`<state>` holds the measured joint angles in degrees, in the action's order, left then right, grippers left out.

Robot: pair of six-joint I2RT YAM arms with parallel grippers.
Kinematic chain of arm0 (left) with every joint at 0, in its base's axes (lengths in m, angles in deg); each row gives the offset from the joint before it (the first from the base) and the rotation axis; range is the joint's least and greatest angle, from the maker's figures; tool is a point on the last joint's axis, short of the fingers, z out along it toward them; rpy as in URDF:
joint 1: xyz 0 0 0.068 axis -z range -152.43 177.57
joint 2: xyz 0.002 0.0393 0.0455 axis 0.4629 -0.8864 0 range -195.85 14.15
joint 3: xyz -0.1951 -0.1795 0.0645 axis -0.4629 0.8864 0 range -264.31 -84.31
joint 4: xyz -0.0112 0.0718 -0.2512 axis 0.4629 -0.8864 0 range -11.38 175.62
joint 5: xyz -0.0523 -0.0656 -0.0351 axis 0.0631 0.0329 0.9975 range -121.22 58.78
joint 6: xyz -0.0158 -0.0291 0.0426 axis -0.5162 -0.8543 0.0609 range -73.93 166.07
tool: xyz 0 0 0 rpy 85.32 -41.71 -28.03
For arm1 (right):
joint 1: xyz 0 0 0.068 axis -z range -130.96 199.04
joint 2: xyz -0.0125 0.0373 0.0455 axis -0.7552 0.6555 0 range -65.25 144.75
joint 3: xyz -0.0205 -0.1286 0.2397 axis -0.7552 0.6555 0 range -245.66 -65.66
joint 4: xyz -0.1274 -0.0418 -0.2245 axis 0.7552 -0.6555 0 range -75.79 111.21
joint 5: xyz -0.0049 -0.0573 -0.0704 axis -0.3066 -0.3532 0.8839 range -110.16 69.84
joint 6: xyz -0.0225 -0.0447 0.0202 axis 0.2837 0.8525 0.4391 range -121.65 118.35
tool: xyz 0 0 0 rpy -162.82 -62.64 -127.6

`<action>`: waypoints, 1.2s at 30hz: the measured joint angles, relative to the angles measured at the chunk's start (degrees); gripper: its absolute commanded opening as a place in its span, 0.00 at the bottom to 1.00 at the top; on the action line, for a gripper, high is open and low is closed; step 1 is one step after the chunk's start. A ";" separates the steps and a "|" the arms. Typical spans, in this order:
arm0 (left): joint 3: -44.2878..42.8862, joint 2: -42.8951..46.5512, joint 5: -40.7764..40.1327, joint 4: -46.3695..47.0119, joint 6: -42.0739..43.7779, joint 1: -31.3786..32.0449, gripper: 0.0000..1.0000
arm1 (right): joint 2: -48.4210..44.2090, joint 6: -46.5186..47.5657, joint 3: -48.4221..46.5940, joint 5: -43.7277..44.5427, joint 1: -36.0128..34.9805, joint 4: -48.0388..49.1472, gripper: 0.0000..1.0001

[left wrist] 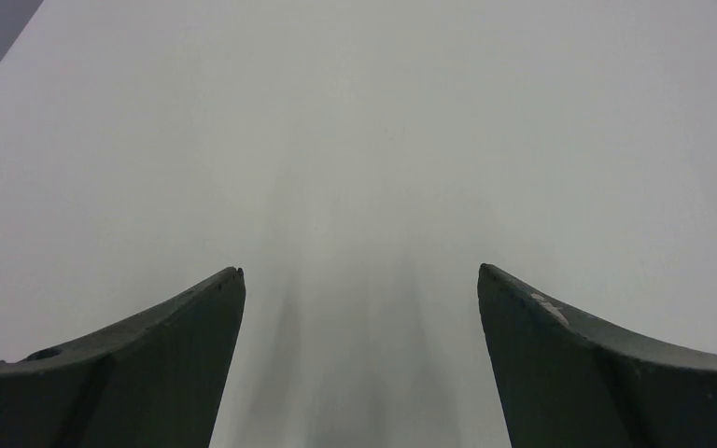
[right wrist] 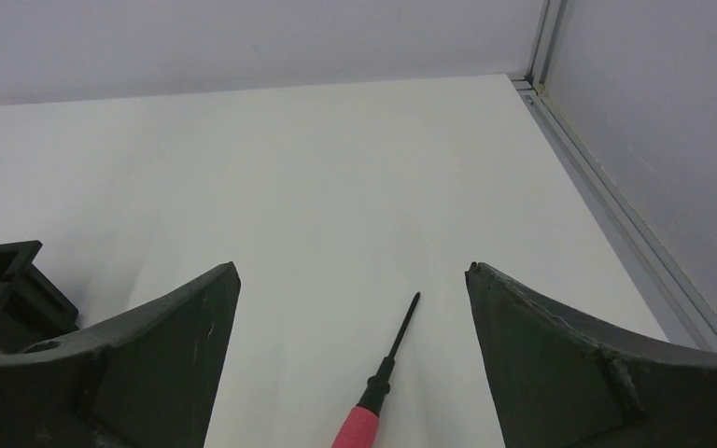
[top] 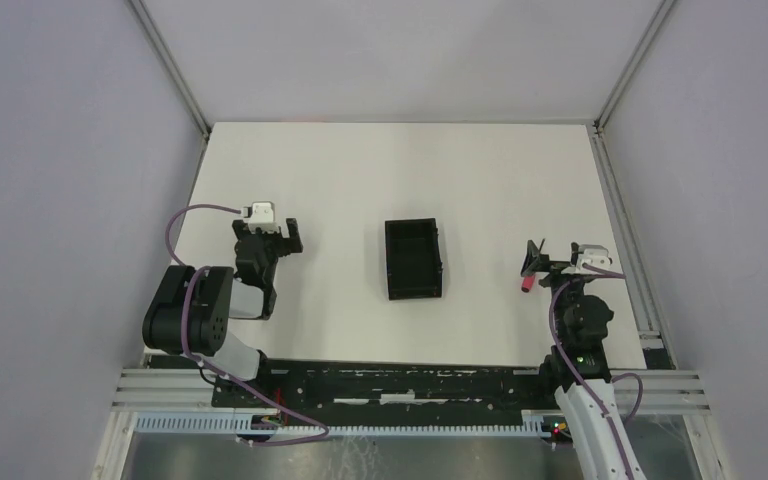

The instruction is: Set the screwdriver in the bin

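The screwdriver (top: 528,283), with a red handle and a thin dark shaft, lies on the white table right of the bin (top: 413,259), a black open tray with an inner divider. My right gripper (top: 554,259) is open and empty above the screwdriver. In the right wrist view the screwdriver (right wrist: 378,378) lies flat between the open fingers, right of centre, tip pointing away, and my right gripper (right wrist: 352,269) touches nothing. A corner of the bin (right wrist: 0,280) shows at the left edge. My left gripper (top: 269,238) is open and empty left of the bin; in the left wrist view it (left wrist: 359,271) sees only bare table.
The table (top: 400,170) is enclosed by grey walls on three sides. An aluminium rail (top: 622,230) runs along its right edge, close to my right arm, and also shows in the right wrist view (right wrist: 616,205). The arm bases sit on a black rail (top: 400,385) at the near edge.
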<state>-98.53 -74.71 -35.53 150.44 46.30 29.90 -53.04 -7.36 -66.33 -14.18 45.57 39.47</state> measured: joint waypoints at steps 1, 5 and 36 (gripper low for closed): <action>0.00 0.00 0.00 0.00 0.00 0.00 1.00 | 0.04 -0.07 -0.02 0.22 0.00 -0.35 0.98; 0.00 0.00 0.00 0.00 0.00 0.00 1.00 | 3.15 -1.03 -4.20 1.38 0.00 -5.20 0.98; 0.02 0.00 0.00 0.00 0.00 0.00 1.00 | 75.03 -1.77 -44.87 -2.03 2.14 -43.71 0.12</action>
<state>-98.51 -74.71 -35.53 150.44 46.30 29.90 22.00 -9.13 -111.20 -16.21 47.72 -4.24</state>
